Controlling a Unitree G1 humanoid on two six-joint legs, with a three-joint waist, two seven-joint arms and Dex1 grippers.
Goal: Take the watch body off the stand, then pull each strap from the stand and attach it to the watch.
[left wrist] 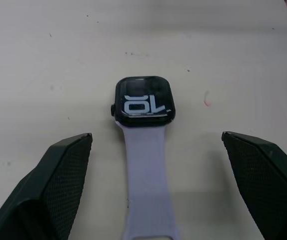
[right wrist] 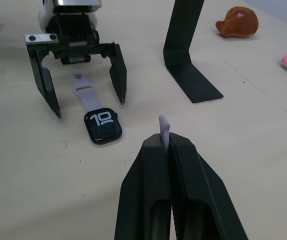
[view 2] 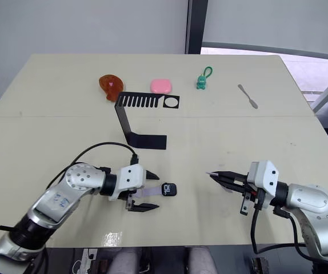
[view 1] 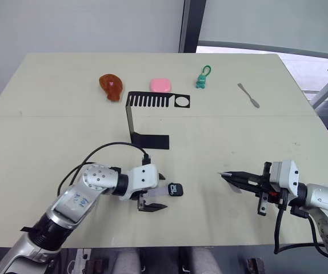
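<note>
Watch body (view 1: 175,189) lies just beyond my spread left gripper (view 1: 151,193) fingers, first strap (left wrist: 146,190) attached, free end facing away from right gripper (view 1: 230,176), which clamps second strap (right wrist: 164,128).

Bright, even light falls on the surface (view 1: 221,137); shadows are soft and short, the stand (view 1: 147,117) casts almost none, and the wrist views are sharp
</note>
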